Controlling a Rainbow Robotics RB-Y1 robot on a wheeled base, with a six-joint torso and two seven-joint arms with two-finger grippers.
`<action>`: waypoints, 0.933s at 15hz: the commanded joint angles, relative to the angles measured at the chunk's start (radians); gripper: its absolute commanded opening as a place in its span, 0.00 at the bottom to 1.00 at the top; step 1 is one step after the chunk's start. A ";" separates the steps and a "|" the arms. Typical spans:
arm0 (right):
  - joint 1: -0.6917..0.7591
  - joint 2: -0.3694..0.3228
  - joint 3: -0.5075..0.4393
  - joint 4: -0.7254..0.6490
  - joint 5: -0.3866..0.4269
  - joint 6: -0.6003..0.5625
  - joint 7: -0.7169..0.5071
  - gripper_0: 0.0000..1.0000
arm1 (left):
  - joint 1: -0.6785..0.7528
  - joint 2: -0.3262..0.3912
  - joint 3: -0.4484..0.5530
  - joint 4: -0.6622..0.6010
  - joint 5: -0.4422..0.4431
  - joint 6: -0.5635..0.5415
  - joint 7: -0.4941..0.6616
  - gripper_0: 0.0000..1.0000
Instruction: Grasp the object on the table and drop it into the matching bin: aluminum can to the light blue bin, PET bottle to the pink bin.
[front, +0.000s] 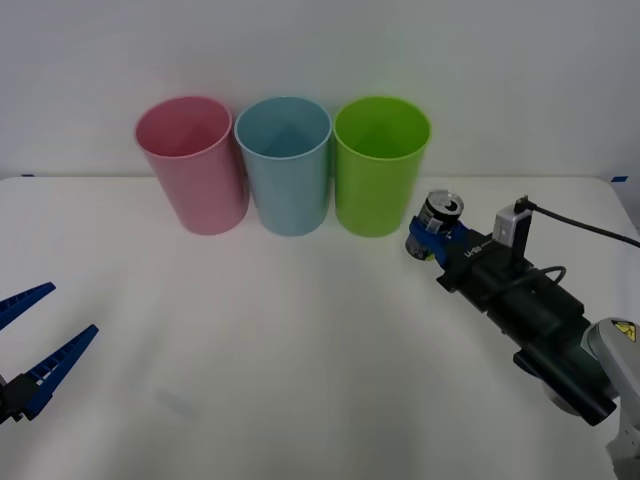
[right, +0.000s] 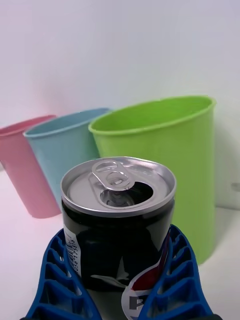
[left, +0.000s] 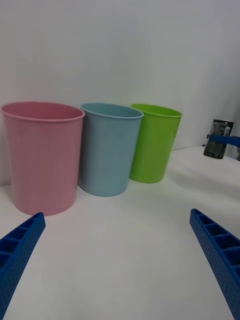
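Note:
The aluminum can (front: 438, 219) is small and dark, with a silver pull-tab top, and is held up just right of the green bin. My right gripper (front: 432, 240) is shut on it, blue fingers (right: 172, 280) pressing both sides of the can (right: 117, 225). The can is held well above the white table (front: 300, 360). At the back stand the pink bin (front: 192, 162) and, right of it, the light blue bin (front: 287, 163). My left gripper (front: 30, 345) is open at the table's left edge, far from the can (left: 219, 138).
A bright green bin (front: 380, 163) stands at the right end of the row, between the light blue bin and the can. All three bins are tall and open-topped, close together. Bare white table stretches in front of them.

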 joint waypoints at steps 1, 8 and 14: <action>0.001 -0.023 0.016 -0.084 0.000 -0.001 -0.082 0.00 | 0.000 0.000 0.000 0.000 0.000 0.000 0.000 1.00; -0.091 -0.063 0.059 -0.190 0.000 0.000 -0.229 0.00 | 0.000 0.000 0.000 0.000 0.000 0.000 0.000 1.00; -0.273 -0.063 0.152 -0.092 0.043 0.092 -0.246 0.00 | 0.000 0.000 0.000 0.000 0.000 0.000 0.000 1.00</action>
